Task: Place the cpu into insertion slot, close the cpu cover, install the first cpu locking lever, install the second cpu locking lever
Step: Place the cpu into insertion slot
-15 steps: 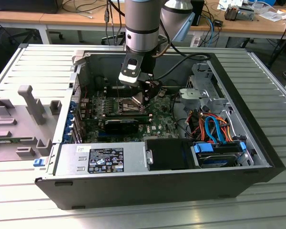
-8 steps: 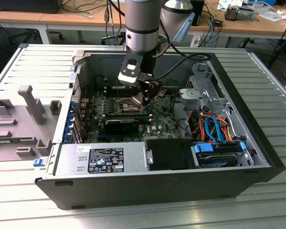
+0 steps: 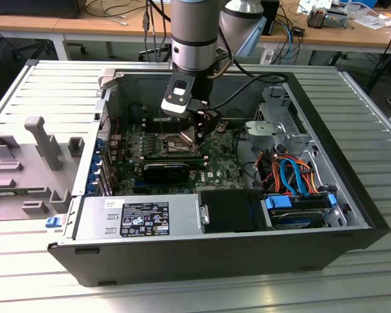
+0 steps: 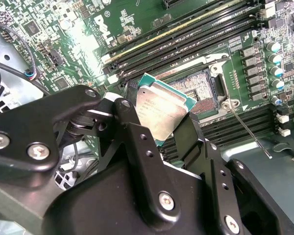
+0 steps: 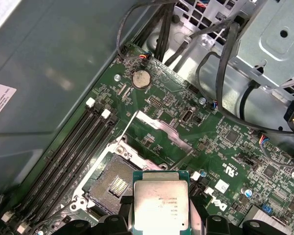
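Exterior view, my pincer (image 3: pixel 195 134) low inside the computer case (image 3: pixel 182 261), second wrist view, I see it clamped on the cpu (image 4: pixel 161 110), tilted, insertion slot (image 4: pixel 198 90) just beyond the pincer, first wrist view, cpu cover (image 5: pixel 159 126) raised open past the slot.

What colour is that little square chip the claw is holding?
The cpu has a silver-grey metal top with a green rim, clearest in the first wrist view.
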Motion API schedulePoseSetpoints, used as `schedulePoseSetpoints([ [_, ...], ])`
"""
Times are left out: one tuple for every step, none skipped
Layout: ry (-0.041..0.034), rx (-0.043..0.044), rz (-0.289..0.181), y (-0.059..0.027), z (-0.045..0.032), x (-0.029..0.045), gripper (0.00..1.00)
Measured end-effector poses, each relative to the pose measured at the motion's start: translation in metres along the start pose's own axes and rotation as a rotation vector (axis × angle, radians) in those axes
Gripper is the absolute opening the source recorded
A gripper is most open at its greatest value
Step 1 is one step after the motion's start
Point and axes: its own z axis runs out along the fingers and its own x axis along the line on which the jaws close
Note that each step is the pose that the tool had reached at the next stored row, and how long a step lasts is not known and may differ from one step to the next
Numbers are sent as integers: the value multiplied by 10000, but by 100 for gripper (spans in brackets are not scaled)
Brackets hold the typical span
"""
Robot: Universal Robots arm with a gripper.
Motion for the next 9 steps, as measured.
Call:
schedulePoseSetpoints([
  [0, 0, 12, 0, 0, 0, 54],
  [0, 1, 27, 0, 0, 0, 54],
  [0, 1, 37, 0, 0, 0, 54],
  [-1, 2, 57, 0, 0, 0, 54],
  [-1, 2, 71, 0, 0, 0, 54],
  [-1, 3, 82, 0, 0, 0, 54],
  [-1, 3, 100, 0, 0, 0, 54],
  [-1, 4, 123, 0, 0, 0, 54],
  [-2, 5, 138, 0, 0, 0, 54],
])
